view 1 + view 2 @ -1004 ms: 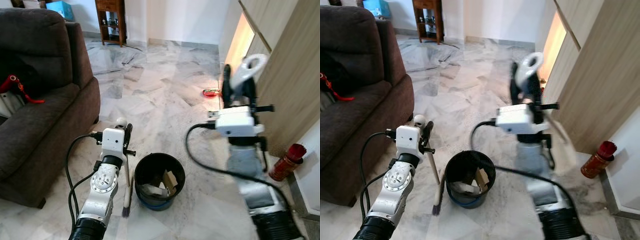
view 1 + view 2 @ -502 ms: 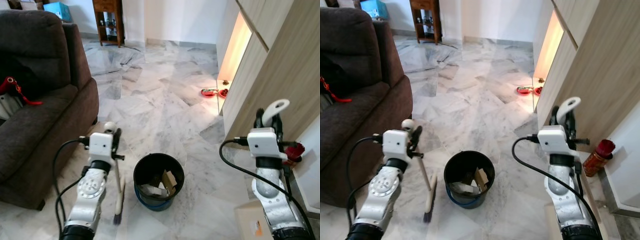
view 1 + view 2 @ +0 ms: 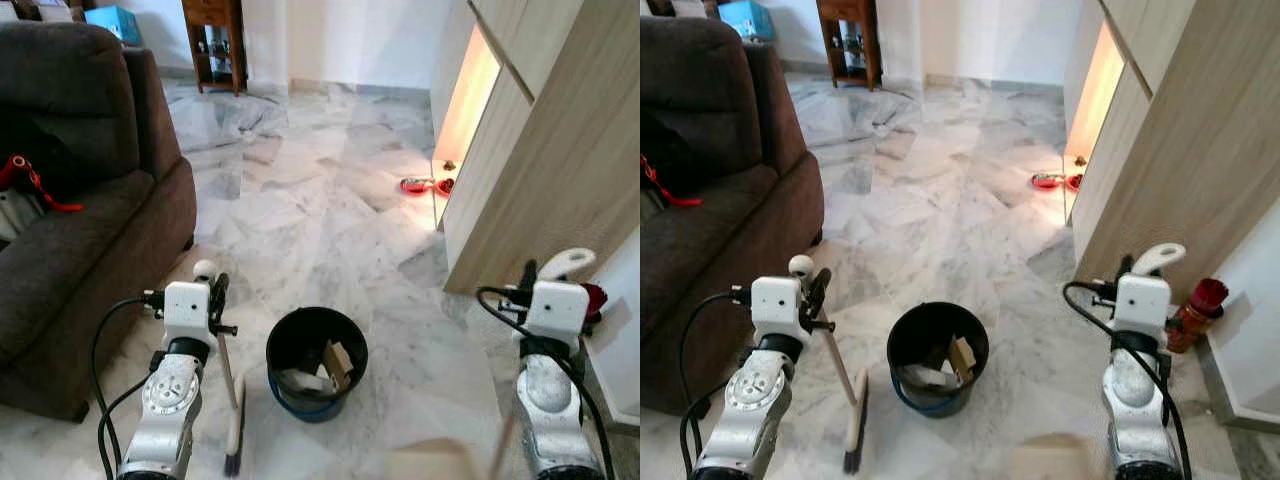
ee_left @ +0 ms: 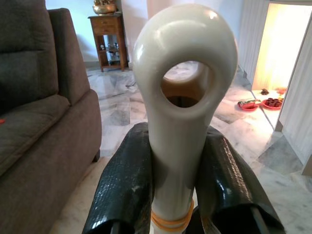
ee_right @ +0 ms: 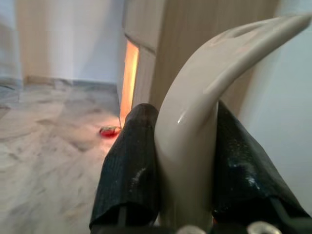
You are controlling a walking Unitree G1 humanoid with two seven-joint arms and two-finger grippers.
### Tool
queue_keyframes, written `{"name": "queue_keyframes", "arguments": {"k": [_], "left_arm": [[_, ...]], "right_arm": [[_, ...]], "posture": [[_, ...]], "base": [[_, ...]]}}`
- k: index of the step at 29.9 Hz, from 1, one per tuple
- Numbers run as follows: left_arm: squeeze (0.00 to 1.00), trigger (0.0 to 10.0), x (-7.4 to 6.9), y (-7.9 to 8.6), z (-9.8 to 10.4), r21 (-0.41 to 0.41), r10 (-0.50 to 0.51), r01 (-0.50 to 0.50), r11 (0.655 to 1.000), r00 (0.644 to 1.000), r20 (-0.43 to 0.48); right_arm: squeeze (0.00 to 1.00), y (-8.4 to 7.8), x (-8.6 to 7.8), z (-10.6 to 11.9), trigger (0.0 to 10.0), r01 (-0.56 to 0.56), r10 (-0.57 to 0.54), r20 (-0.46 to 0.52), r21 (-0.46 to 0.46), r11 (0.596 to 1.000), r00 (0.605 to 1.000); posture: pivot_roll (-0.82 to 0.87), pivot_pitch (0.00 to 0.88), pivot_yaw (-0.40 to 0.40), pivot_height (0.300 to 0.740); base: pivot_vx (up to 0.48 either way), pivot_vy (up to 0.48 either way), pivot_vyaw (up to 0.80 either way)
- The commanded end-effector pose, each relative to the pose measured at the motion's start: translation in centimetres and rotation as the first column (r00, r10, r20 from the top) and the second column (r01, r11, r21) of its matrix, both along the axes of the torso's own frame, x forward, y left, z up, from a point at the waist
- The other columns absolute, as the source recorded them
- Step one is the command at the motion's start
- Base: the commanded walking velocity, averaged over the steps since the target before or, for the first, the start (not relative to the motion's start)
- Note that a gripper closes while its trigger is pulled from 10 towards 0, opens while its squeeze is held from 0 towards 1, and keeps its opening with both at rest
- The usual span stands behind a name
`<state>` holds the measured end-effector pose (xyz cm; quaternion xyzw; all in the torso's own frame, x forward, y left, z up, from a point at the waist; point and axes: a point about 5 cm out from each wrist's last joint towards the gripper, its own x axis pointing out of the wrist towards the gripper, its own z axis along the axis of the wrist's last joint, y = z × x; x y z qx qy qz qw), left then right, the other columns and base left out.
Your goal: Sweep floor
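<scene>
1. At far left, a dark brown sofa [image 3: 70, 200] is seen on a pale marble floor [image 3: 320, 200].
2. The left gripper [image 3: 212, 300] is clamped on the cream handle of a broom [image 3: 847, 400]; its bristle head rests on the floor just beside a black bin [image 3: 317, 362] holding scraps.
3. At right, the right gripper [image 3: 1130, 270] is closed around the curved handle of a dustpan [image 3: 1155, 256] (its pan is a blur at the bottom edge).
4. A red can [image 3: 1193, 314] stands by the wooden cabinet [image 3: 560, 150], near the right arm.
5. Risk, as judged: the bin could be tipped by a broom stroke, or the can knocked by the dustpan, both being close.
6. The finger grip on each handle is shown plainly in the wrist views; the bin and broom head are given by the head views.
</scene>
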<state>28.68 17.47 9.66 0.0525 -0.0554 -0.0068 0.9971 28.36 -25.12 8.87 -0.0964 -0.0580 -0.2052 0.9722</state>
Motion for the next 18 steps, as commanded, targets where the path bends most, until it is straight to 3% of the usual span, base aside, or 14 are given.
{"name": "queue_keyframes", "arguments": {"k": [1, 3, 18], "left_arm": [[0.00, 10.0, 0.36, -0.25, 1.53, 0.005, -0.016, 0.015, 1.000, 0.997, 0.070], [0.00, 10.0, 0.32, -0.40, 1.59, 0.014, -0.023, 0.022, 1.000, 0.997, 0.073], [0.00, 10.0, 0.22, -0.94, 1.56, 0.012, -0.036, 0.035, 0.999, 0.996, 0.076]], "right_arm": [[0.00, -0.60, 0.56, 1.13, 10.0, 0.013, -0.014, 0.045, 0.025, 1.000, 0.999], [0.00, -0.69, 0.70, 1.16, 10.0, -0.009, 0.008, 0.041, 0.026, 1.000, 0.999], [0.00, -0.06, 0.91, 1.01, 10.0, -0.071, 0.070, 0.031, 0.030, 0.997, 0.997]], "posture": [[0.02, 0.000, -0.012, 0.740], [0.01, 0.000, -0.011, 0.740], [0.01, 0.000, -0.014, 0.740]], "base": [[0.000, 0.000, 0.00], [0.000, 0.000, 0.00], [-0.308, 0.000, 0.00]]}}
